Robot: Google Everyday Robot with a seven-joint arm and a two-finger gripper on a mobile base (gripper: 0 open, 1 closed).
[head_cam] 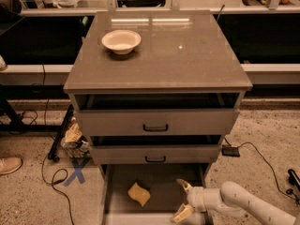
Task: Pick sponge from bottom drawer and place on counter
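Observation:
The sponge (139,193), a small pale-yellow pad with curled edges, lies on the grey floor of the pulled-out bottom drawer (161,178), left of centre. My gripper (183,199) is open and empty over the drawer's right side, at the end of my white arm that comes in from the lower right. Its cream fingertips (182,185) point left toward the sponge, a short gap away from it. The counter (187,55) is the glossy grey-brown cabinet top above.
A cream-white round bowl (121,41) stands on the counter's back left. The two upper drawers (155,122) are slightly open. Cables, a blue floor mark (76,173) and a bag lie left of the cabinet. A shoe (9,164) is at far left.

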